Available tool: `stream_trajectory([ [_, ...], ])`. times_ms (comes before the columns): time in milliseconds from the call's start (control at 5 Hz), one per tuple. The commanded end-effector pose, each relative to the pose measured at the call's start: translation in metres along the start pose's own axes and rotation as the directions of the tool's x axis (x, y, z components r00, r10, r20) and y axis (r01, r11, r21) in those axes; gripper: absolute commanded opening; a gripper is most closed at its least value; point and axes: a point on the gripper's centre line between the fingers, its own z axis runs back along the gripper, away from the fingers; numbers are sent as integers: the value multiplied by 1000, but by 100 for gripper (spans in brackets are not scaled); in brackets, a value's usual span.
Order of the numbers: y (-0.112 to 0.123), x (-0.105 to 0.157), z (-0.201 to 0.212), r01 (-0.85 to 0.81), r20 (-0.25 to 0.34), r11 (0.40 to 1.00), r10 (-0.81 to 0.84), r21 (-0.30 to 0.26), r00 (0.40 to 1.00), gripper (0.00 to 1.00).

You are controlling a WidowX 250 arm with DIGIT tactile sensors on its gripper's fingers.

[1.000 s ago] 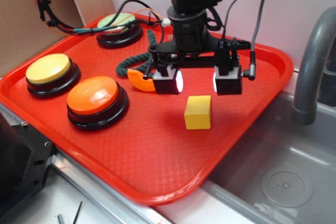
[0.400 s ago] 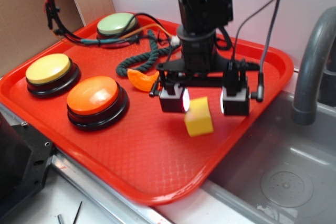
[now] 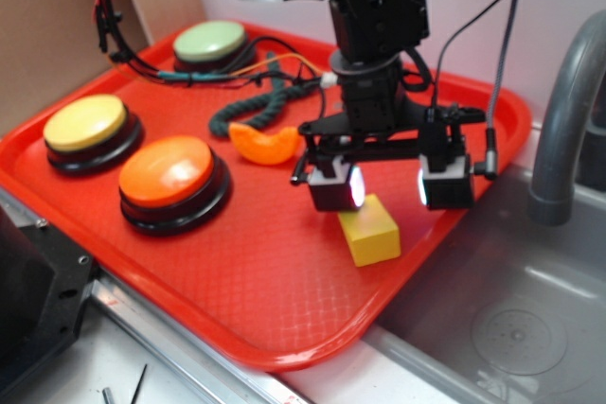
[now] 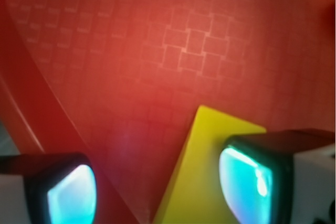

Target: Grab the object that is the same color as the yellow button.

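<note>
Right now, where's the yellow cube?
In the exterior view the yellow cube lies on the red tray near its sink-side edge, just below the open gripper, nearer one finger; orange slice sits beyond.

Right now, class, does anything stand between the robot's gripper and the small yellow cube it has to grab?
Nothing visible does. The open gripper hangs just above the small yellow cube on the red plastic tray, one finger right over it. The orange crescent slice lies off to the side.
</note>
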Motion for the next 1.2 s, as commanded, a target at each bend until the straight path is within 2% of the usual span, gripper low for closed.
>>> stream_trajectory([
  [0, 15, -3, 34, -28, 57, 1000, 28, 0, 998, 100],
  [200, 21, -7, 52, -49, 74, 999, 49, 2, 996, 100],
  [400, 15, -14, 53, -71, 96, 997, 71, -10, 993, 100],
  [600, 9, -19, 42, -179, 65, 984, 177, 20, 982, 100],
  [800, 9, -21, 29, -280, 17, 960, 281, -11, 960, 100],
  [1000, 8, -19, 15, -297, -18, 953, 296, -61, 955, 100],
])
